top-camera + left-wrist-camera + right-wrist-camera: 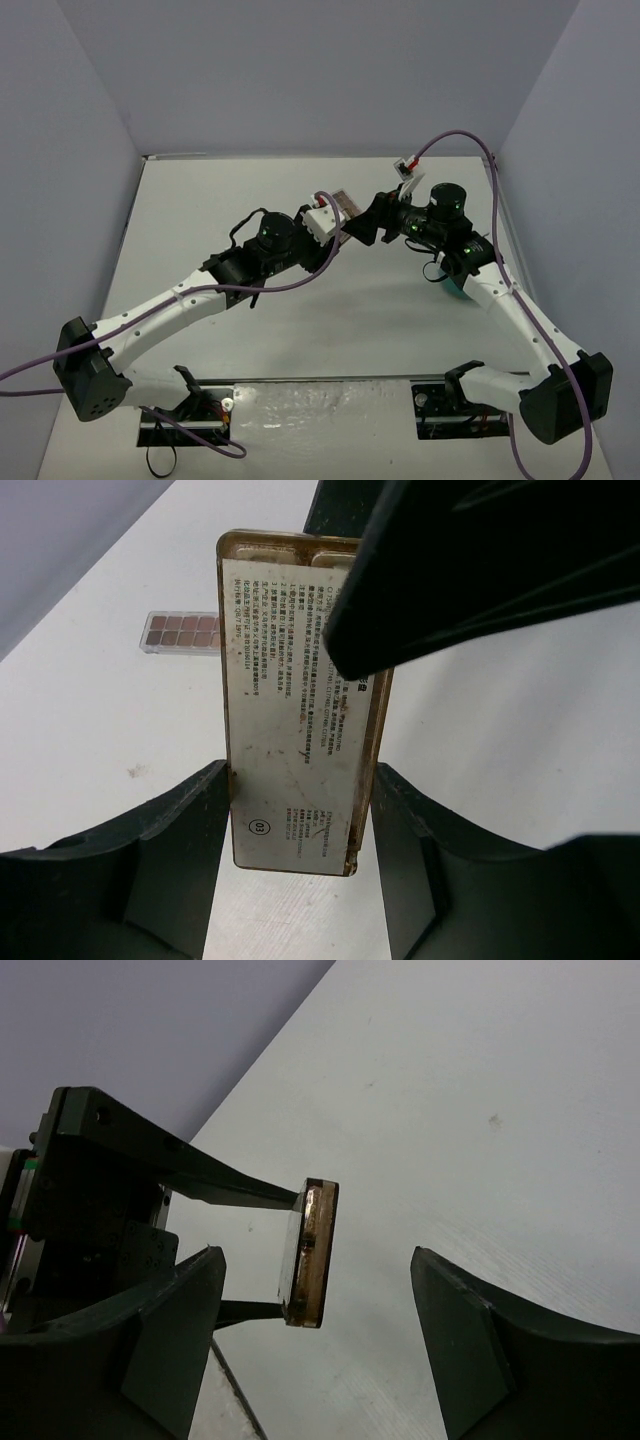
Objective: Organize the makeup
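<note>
And here it is: the flat rectangular gold-rimmed palette (295, 730), its white printed back label turned to the left wrist camera, is pinched by its long edges between the fingers of the left gripper (300, 790). It is held out above the white table (230, 200), at the far middle of the scene, where the two arms meet. The right gripper (315, 1270) is set around the palette's free end from the right. Its black fingers (450, 1330) are spread wide, one on each side, and a gap is seen between each finger and the gold edge, so nothing is gripped there. In the left wrist view one of those fingers is seen across the palette's far corner; whether it touches cannot be told. Beyond the held one, a second palette (185, 632), with rows of brown-pink pans, is lying flat on the table. A round teal tub (455, 290) is glimpsed beneath the right arm, on the right side.
</note>
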Available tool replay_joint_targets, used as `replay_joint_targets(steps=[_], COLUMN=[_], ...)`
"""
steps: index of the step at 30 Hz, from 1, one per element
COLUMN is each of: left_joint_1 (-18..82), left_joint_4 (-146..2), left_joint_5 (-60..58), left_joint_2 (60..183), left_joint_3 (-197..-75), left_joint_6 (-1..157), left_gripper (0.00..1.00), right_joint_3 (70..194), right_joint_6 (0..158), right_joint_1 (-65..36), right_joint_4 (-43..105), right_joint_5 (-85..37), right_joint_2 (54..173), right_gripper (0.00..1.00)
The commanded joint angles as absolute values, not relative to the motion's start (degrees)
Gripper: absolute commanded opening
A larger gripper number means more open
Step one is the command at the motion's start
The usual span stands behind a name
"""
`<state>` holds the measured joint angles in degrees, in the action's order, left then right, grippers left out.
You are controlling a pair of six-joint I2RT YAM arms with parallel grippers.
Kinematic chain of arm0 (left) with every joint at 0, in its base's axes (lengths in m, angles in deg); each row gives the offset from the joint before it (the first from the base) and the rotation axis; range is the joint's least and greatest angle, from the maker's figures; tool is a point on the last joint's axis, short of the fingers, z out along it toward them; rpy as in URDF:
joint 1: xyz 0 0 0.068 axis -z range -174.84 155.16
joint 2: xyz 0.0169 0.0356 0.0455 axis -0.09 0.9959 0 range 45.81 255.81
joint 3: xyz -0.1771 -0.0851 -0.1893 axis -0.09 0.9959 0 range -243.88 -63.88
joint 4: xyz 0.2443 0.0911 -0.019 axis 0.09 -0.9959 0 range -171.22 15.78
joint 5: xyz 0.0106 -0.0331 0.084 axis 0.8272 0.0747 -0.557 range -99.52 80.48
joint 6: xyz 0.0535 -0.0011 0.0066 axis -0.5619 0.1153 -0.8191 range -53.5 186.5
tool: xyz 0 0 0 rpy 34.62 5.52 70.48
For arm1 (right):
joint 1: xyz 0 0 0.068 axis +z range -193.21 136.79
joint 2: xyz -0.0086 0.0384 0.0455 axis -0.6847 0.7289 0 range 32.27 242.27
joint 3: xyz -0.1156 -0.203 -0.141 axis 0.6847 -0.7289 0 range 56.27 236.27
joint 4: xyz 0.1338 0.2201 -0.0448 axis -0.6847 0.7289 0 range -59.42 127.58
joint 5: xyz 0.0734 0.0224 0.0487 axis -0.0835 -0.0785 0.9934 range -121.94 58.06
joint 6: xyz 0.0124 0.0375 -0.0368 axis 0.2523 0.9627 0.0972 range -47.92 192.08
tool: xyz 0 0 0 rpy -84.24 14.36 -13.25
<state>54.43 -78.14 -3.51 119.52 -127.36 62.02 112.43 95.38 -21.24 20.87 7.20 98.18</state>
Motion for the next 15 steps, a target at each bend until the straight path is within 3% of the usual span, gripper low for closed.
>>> replay_joint_targets(steps=[1, 7, 13, 15], left_joint_1=[55.3, 55.8, 56.1, 56.1], left_joint_4=[-71.8, -72.2, -72.6, -73.1], left_joint_5=[-3.5, -3.5, -4.2, -4.5], left_joint_2=[117.8, 119.2, 120.0, 120.3], left_joint_3=[-130.3, -131.1, -131.7, -131.9], left_joint_6=[59.5, 58.5, 58.1, 58.2], left_gripper=[0.18, 0.18, 0.19, 0.23], right_joint_3=[114.5, 114.3, 113.7, 113.6], right_joint_6=[94.9, 94.5, 93.6, 93.1], right_joint_1=[-20.2, -19.9, -19.9, -19.9], right_joint_4=[18.5, 18.6, 19.3, 19.8], right_joint_5=[5.9, 6.3, 4.9, 3.9], right_joint_2=[98.9, 99.3, 98.0, 97.4], right_gripper=[0.66, 0.5, 0.09, 0.0])
